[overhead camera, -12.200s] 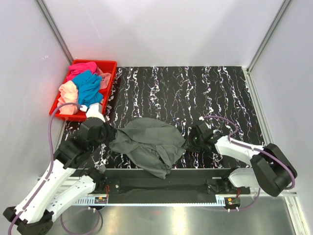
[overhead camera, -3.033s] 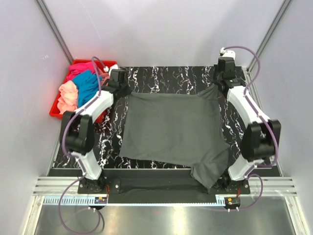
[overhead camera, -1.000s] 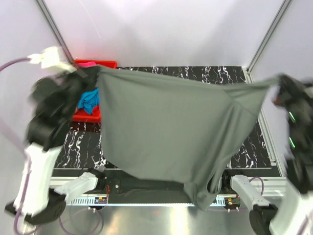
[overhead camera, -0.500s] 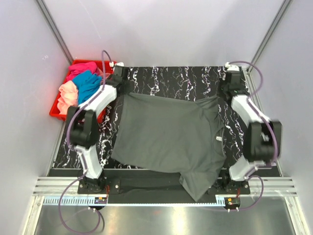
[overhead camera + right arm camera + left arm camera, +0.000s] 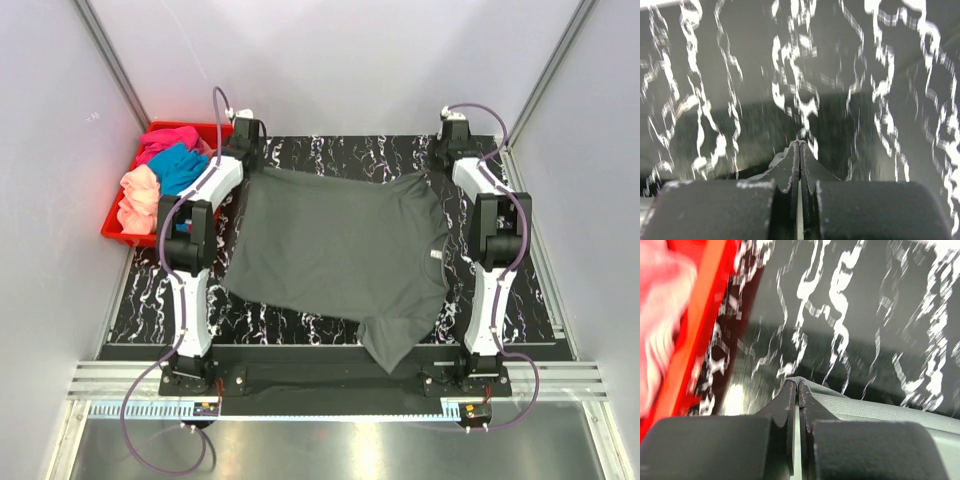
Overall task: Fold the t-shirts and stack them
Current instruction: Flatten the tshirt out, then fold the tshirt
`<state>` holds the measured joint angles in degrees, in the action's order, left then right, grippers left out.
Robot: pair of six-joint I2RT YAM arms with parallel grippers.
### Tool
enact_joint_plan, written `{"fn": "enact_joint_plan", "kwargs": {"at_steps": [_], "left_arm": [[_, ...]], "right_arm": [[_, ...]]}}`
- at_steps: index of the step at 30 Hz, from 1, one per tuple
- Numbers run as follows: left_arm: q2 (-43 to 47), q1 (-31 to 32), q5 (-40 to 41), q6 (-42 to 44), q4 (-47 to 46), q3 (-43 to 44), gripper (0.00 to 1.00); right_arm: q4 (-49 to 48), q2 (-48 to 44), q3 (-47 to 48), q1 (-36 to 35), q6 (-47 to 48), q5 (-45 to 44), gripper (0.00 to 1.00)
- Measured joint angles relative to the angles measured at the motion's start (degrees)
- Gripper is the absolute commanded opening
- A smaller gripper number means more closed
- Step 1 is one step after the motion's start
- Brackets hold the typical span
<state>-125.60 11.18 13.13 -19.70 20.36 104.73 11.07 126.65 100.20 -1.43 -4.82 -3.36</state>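
Note:
A dark grey t-shirt (image 5: 335,250) lies spread on the black marbled table (image 5: 360,150), its white neck tag (image 5: 437,256) at the right and one sleeve hanging toward the front edge. My left gripper (image 5: 247,166) is shut on its far left corner; the grey cloth (image 5: 875,407) shows at my closed fingertips (image 5: 797,382). My right gripper (image 5: 444,168) is shut on the far right corner, with a little cloth (image 5: 765,176) beside the closed tips (image 5: 800,143). Magenta (image 5: 165,138), teal (image 5: 181,166) and peach (image 5: 137,193) t-shirts lie in the crate.
The red plastic crate (image 5: 113,229) stands at the far left of the table, its rim (image 5: 700,330) close beside my left gripper. Grey walls close the cell on three sides. Both arms stretch along the table's left and right edges.
Both grippers have carried the grey t-shirt's corners toward the far edge of the table. The shirt, hanging in the air a second ago, now lies flatter on the table.

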Motion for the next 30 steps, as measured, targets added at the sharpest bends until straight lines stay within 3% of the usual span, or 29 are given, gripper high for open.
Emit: {"fn": "enact_joint_plan", "kwargs": {"at_steps": [6,11,19,30], "left_arm": [[-5.9,-2.4,-3.2,-0.2,-2.3,8.3,0.00],[-9.3,-5.2,-8.1,-0.3,-3.5,9.5,0.00],[-9.2,-6.7,-13.6,1.3,-3.7,8.2,0.00],[-3.1,-6.3,-14.0,4.9,0.8,0.6,0.00]], "right_arm": [[0.9,7.8,13.3,0.0,1.0,-0.6,0.00],[4.3,9.9,17.2,0.0,-0.3,-0.5,0.00],[9.9,2.9,6.1,0.0,-5.7,-0.2,0.00],[14.1,-8.1,-5.3,0.0,-8.3,-0.2,0.00]]}}
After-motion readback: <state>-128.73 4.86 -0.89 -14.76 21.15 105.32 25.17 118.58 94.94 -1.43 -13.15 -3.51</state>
